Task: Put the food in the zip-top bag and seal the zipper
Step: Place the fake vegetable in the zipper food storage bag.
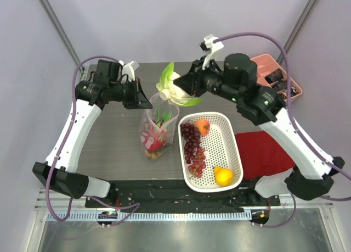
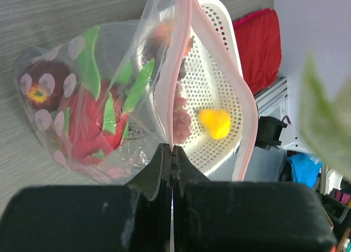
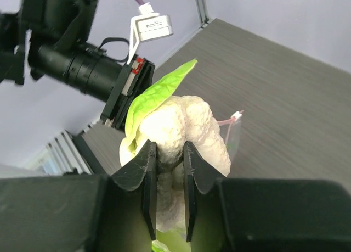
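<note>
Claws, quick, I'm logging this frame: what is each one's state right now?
Left claw: closed on the zip-top bag at its mouth edge.
Right claw: closed on the white leafy bulb.

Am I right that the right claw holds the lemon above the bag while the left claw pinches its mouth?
Not quite: the right claw holds the white bulb; the lemon lies in the basket, as the top external view shows. The rest stands.

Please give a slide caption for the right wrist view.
Right end effector grips the white bulb near the zip-top bag.
</note>
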Motion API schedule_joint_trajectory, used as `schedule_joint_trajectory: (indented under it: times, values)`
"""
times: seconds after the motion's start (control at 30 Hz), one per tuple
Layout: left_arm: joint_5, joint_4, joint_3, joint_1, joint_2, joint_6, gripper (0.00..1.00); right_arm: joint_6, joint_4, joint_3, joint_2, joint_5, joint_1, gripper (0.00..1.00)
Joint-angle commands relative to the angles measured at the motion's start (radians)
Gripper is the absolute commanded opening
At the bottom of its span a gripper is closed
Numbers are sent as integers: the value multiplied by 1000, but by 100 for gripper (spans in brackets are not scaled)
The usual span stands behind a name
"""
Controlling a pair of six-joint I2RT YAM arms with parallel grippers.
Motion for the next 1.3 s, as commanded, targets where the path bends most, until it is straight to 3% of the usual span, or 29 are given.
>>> schedule_joint_trajectory:
  times: [0.0, 0.23, 0.5, 0.7, 0.87, 0.93, 0.97, 1.07, 1.27]
  values:
    - [-33, 56, 30, 1, -20, -30, 0, 298, 124, 20, 65, 74, 7, 1]
    - [-99, 75, 15, 2, -55, -56, 0, 475, -16, 43, 168, 312, 68, 1]
    - [-95, 135, -19, 2, -84, -95, 0, 567, -60, -80, 191, 366, 82, 1]
    - [-63, 151, -50, 1, -100, -93, 0, 660, -83, -17, 266, 355, 85, 1]
    - [-63, 158, -61, 2, -101, -92, 0, 599, -42, -52, 285, 354, 142, 2]
    - [-59, 158, -61, 1, -101, -89, 0, 568, -7, -78, 277, 322, 161, 24]
    - [-62, 157, -62, 2, -104, -87, 0, 509, 5, -80, 274, 303, 161, 51]
    - [-61, 148, -67, 4, -112, -78, 0, 364, 22, -17, 265, 286, 159, 73]
    - [-26, 145, -68, 20, -115, -64, 0, 130, 21, -30, 168, 226, 116, 79]
